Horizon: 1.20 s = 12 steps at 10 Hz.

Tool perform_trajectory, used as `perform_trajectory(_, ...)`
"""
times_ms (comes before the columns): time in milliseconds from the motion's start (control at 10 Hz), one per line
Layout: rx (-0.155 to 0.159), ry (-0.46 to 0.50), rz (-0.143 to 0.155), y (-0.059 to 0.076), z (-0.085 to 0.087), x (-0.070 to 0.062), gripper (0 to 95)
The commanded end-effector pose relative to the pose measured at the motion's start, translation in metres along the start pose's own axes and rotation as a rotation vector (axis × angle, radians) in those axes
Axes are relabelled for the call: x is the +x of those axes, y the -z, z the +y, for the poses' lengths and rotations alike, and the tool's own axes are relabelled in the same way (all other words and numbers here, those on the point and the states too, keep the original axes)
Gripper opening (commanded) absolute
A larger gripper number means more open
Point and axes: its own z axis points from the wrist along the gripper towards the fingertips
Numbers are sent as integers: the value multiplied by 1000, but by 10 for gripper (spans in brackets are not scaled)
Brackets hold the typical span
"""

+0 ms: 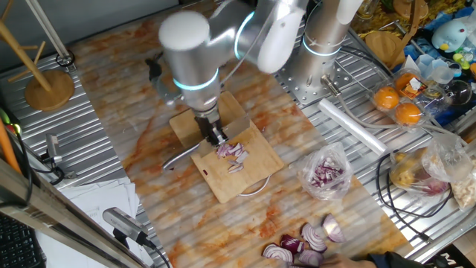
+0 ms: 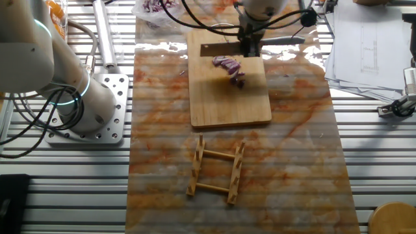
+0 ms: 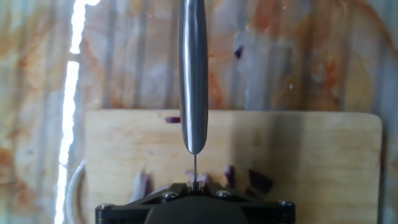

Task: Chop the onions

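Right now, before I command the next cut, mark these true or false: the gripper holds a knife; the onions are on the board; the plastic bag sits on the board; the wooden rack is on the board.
1. The gripper holds a knife: true.
2. The onions lie on the wooden board: true.
3. The plastic bag sits on the board: false, it is beside it on the table.
4. The wooden rack is on the board: false, it stands apart from it.

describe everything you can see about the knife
The knife looks all metal, with a rounded silvery handle that sticks out past the wooden board over the table. The gripper holds it with the blade edge-on. The blade lies low by the onion bits; whether it touches them is unclear.
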Motion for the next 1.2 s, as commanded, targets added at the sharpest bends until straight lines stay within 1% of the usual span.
perform_trajectory(100, 51, 35, 15, -1, -17, -3, 0)
perform_trajectory(200, 65, 43, 17, -3, -29, -6, 0)
perform_trajectory(300, 80, 44, 15, -6, -36, -8, 0)
perform_trajectory(400, 116, 52, 27, -10, -41, -12, 0)
perform_trajectory(500, 112, 61, 33, -13, -44, -16, 0)
perform_trajectory(600, 112, 61, 42, -9, -40, -22, 0)
perform_trajectory(700, 119, 56, 37, -4, -34, -26, 0)
perform_trajectory(800, 121, 47, 21, -1, -31, -28, 0)
perform_trajectory(900, 124, 39, -2, 3, -27, -27, 0)
perform_trajectory(1000, 125, 49, 0, 6, -22, -25, 0)
perform_trajectory(1100, 113, 29, -8, 11, -11, -23, 0)
perform_trajectory(1200, 105, 7, -22, 11, -2, -22, 0)
